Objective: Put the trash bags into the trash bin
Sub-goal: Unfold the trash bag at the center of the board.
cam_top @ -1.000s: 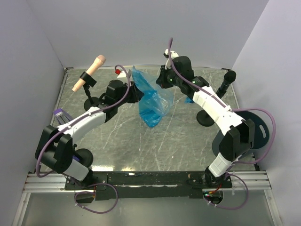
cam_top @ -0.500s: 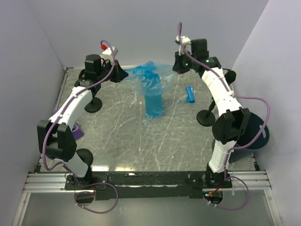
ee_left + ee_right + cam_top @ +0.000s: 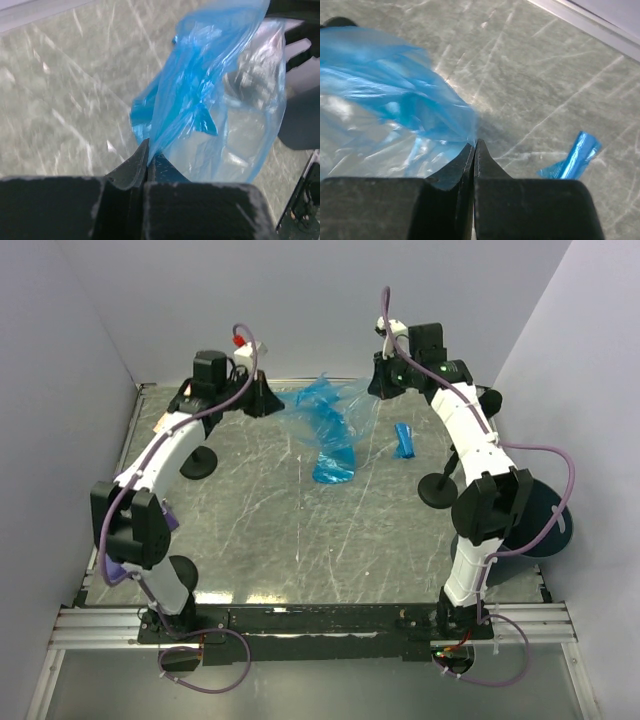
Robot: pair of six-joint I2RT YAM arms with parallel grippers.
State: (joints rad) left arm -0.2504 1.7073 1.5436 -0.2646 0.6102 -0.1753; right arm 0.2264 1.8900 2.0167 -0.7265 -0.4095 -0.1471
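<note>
Lab enclosure — bare grey walls [image 3: 300, 310], mounting rail [image 3: 320, 625]

We have open tabletop [image 3: 300, 540] mid-table; hanging trash bag [image 3: 335, 430] blocks the far centre, stand base [image 3: 437, 492] and right arm [image 3: 487, 510] crowd the trash bin [image 3: 540, 520].

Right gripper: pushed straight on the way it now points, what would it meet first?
The right gripper, shut on the edge of the blue bag, would first push into that bag; past it, probably the tabletop, though depth is unclear. The small blue roll lies off to the side.
</note>
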